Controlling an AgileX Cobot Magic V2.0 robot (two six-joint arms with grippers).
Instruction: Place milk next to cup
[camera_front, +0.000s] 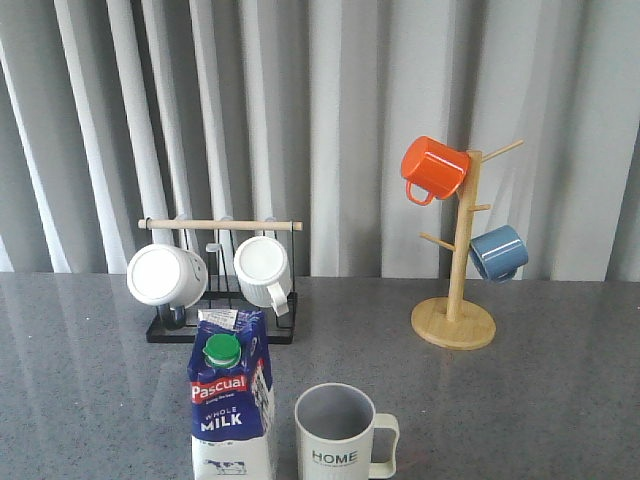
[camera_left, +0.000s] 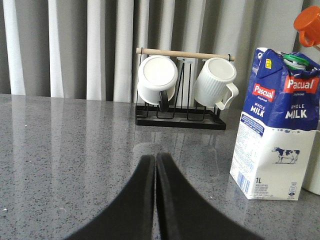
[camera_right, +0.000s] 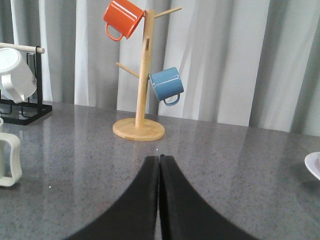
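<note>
The blue and white milk carton (camera_front: 233, 405) with a green cap stands upright at the table's front edge, close beside the left of the grey-white "HOME" cup (camera_front: 338, 437). The carton also shows in the left wrist view (camera_left: 276, 125), apart from my left gripper (camera_left: 156, 157), which is shut and empty over bare table. A sliver of the cup (camera_left: 314, 165) shows behind the carton there. My right gripper (camera_right: 159, 159) is shut and empty; only the cup's cream handle (camera_right: 9, 160) shows in its view. Neither gripper shows in the front view.
A black rack (camera_front: 220, 330) with a wooden bar holds two white mugs (camera_front: 264, 270) at the back. A wooden mug tree (camera_front: 455, 320) at back right carries an orange mug (camera_front: 434, 168) and a blue mug (camera_front: 498, 252). A white dish edge (camera_right: 313, 165) lies far right.
</note>
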